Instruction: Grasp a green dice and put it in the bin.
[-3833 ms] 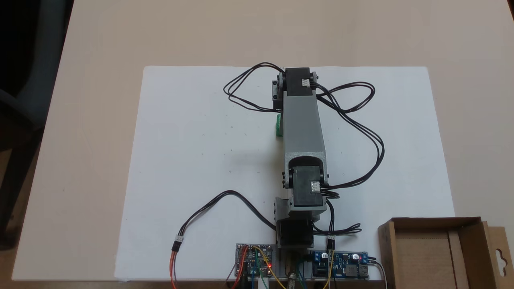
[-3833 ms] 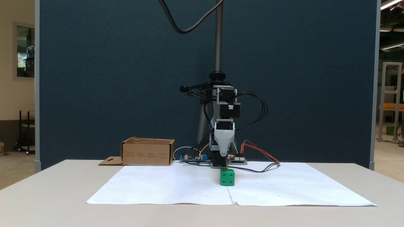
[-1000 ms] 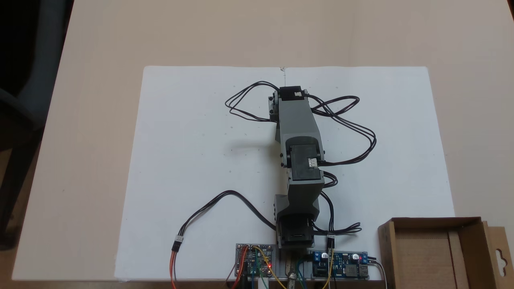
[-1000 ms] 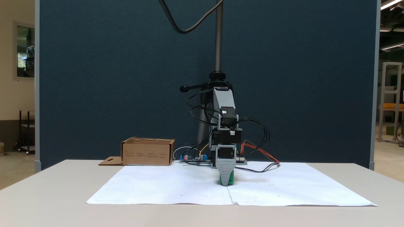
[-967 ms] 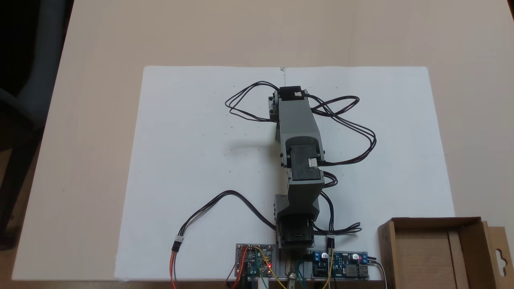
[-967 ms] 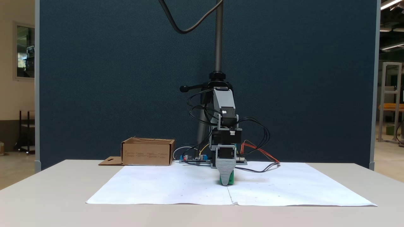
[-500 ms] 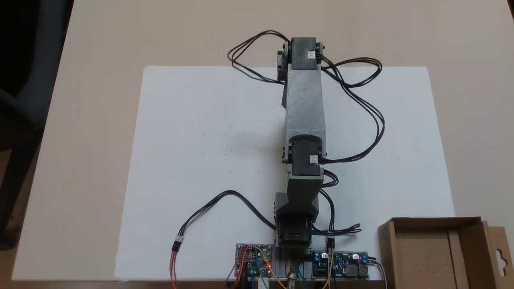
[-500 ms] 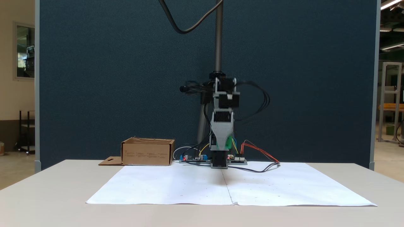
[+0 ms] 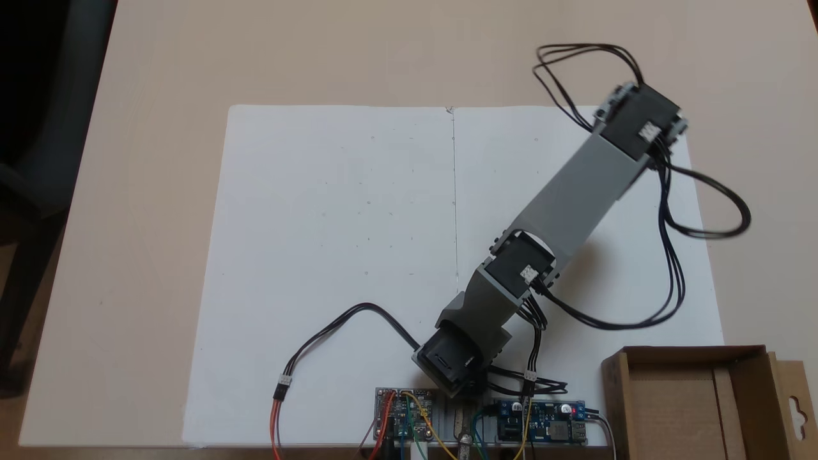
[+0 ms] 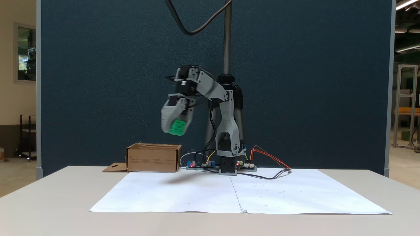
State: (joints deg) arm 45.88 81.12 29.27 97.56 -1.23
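In a fixed view from the front, the green dice (image 10: 177, 127) hangs high above the table with my gripper (image 10: 175, 129) shut on it. One grey finger (image 10: 168, 115) shows on its left. The bin (image 10: 153, 159), a brown cardboard box, stands on the table below the dice and further back. Seen from above, the arm (image 9: 575, 188) reaches diagonally over the paper's far right corner. Its wrist (image 9: 639, 124) covers what hangs under it. The bin (image 9: 684, 351) sits at the near right corner, well apart from the wrist.
A white paper sheet (image 9: 332, 255) covers the table's middle. Two circuit boards (image 9: 404, 414) (image 9: 543, 429) with coloured wires lie beside the arm's base. Black cables (image 9: 677, 255) loop off the arm. A dark blue partition (image 10: 98, 82) and a pole (image 10: 226, 39) stand behind.
One second ago the gripper was down on the paper around the dice. It then rose with the dice and has now swung toward the box's side, still carrying it.
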